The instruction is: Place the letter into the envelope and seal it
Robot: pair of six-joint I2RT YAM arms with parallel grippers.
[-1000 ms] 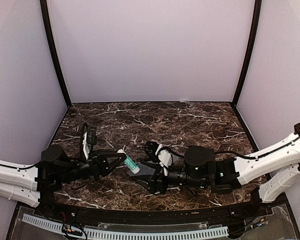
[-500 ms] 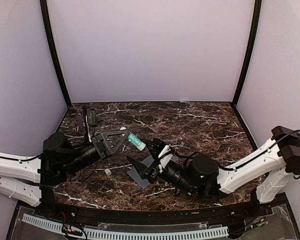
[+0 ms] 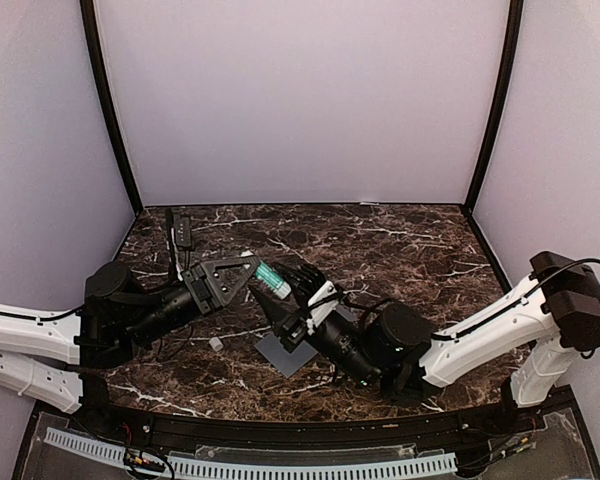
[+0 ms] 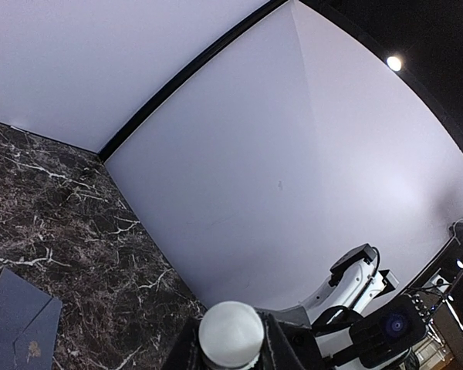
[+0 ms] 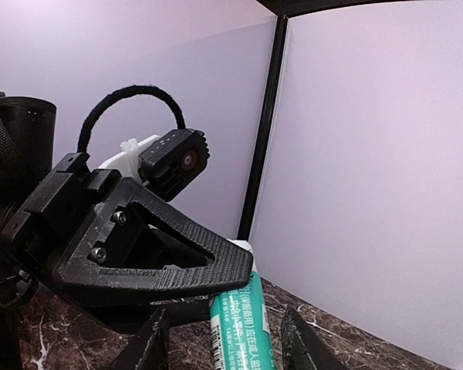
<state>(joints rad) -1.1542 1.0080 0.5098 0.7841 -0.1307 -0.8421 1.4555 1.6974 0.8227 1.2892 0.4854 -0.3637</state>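
The grey-blue envelope (image 3: pixel 283 353) lies flat on the marble table (image 3: pixel 410 240) below both grippers, and its corner also shows in the left wrist view (image 4: pixel 17 324). The letter is out of view. My left gripper (image 3: pixel 252 268) is raised above the table and shut on a white-and-green glue stick (image 3: pixel 270 277). The stick's white round end (image 4: pixel 231 334) sits between that gripper's fingers (image 4: pixel 187 351). My right gripper (image 3: pixel 288 288) is open, and its fingers (image 5: pixel 151 345) straddle the stick's green end (image 5: pixel 239 331) with a gap on each side.
A small white cap-like piece (image 3: pixel 216 343) lies on the table left of the envelope. Lilac walls with black corner posts (image 3: pixel 108 110) close in the table. The right arm (image 4: pixel 353 281) fills the space beside the left gripper.
The left gripper lifted the glue stick higher and back. The right gripper swung up to the stick's green end and its jaws narrowed. A small white piece now lies on the table.
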